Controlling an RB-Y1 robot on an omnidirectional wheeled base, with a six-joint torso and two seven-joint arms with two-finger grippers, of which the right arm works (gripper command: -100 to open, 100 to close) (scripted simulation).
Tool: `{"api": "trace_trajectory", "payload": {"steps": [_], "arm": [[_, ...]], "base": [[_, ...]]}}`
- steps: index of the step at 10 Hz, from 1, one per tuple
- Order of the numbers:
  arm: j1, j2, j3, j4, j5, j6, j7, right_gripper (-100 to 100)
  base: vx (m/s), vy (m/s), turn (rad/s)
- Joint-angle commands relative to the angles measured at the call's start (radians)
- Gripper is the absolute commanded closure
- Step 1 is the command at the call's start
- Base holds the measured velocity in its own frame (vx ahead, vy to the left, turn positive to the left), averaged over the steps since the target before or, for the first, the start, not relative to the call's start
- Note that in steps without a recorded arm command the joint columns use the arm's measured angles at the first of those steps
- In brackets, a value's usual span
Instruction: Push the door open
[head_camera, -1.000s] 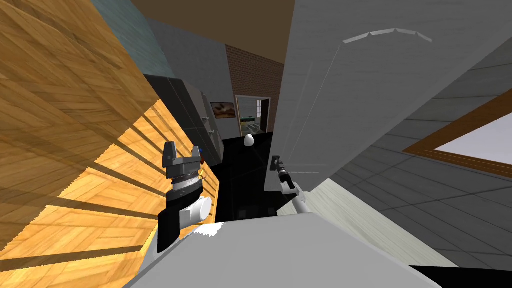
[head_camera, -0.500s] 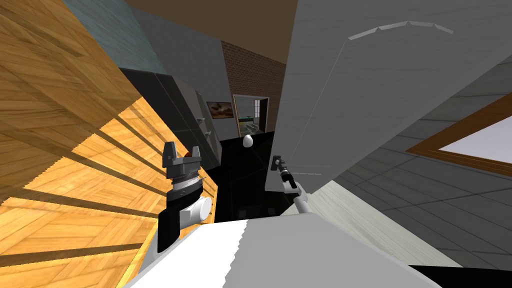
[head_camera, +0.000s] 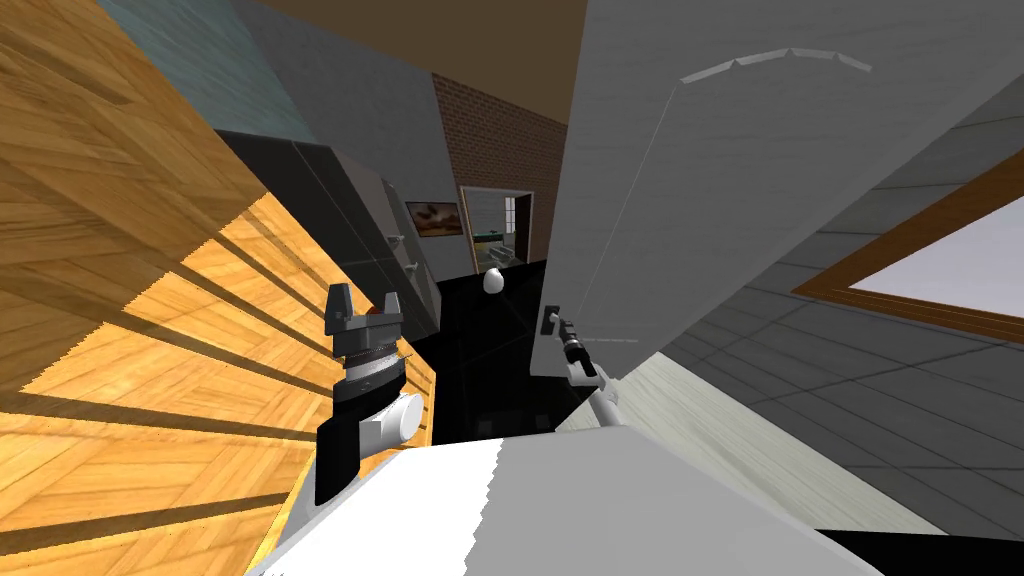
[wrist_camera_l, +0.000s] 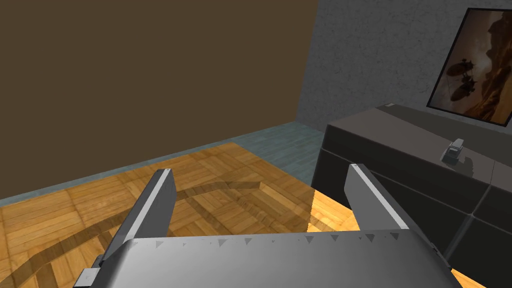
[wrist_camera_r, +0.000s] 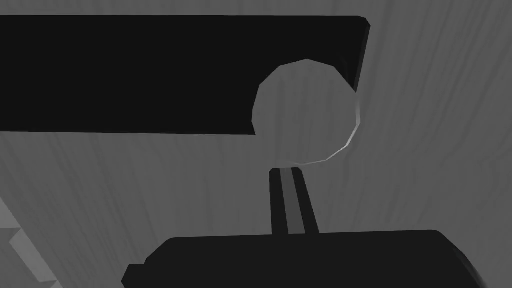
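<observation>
The door (head_camera: 720, 200) is a large pale grey panel rising right of centre in the head view. My right gripper (head_camera: 550, 322) is stretched out to the door's near edge, low on the panel. In the right wrist view its fingers are shut together, and the right gripper (wrist_camera_r: 287, 172) points at a round grey knob (wrist_camera_r: 305, 112). The tips are just short of the knob, and a black handle bar (wrist_camera_r: 150, 75) runs off from it across the grey door face (wrist_camera_r: 425, 150). My left gripper (head_camera: 362, 305) is raised at my left, open and holding nothing (wrist_camera_l: 259, 170).
A black area (head_camera: 480, 350) lies beyond the door's edge, with a white egg-shaped thing (head_camera: 493, 281) in it. A dark cabinet (head_camera: 370, 220) stands by the wooden floor (head_camera: 150, 350) on my left. A grey tiled wall rises to the right, with a brown-framed window (head_camera: 950, 270).
My right gripper's fingers have closed together at the door. The head view has shifted a little, and the left arm has kept still.
</observation>
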Motion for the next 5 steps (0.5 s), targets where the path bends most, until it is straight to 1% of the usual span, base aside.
{"api": "trace_trajectory", "payload": {"steps": [1,3,4,5], "arm": [[0.004,0.005,0.004,-0.007,-0.002,0.003,-0.004,-100],[0.011,0.019,0.010,-0.018,-0.006,0.007,-0.010,-100],[0.014,0.026,0.013,-0.022,-0.007,0.009,-0.013,-100],[0.012,0.022,0.011,-0.017,-0.006,0.006,-0.010,-100]], "base": [[-0.246,0.074,-0.017],[-0.262,0.120,-0.028],[-0.246,0.076,-0.026],[-0.105,0.034,-0.009]]}}
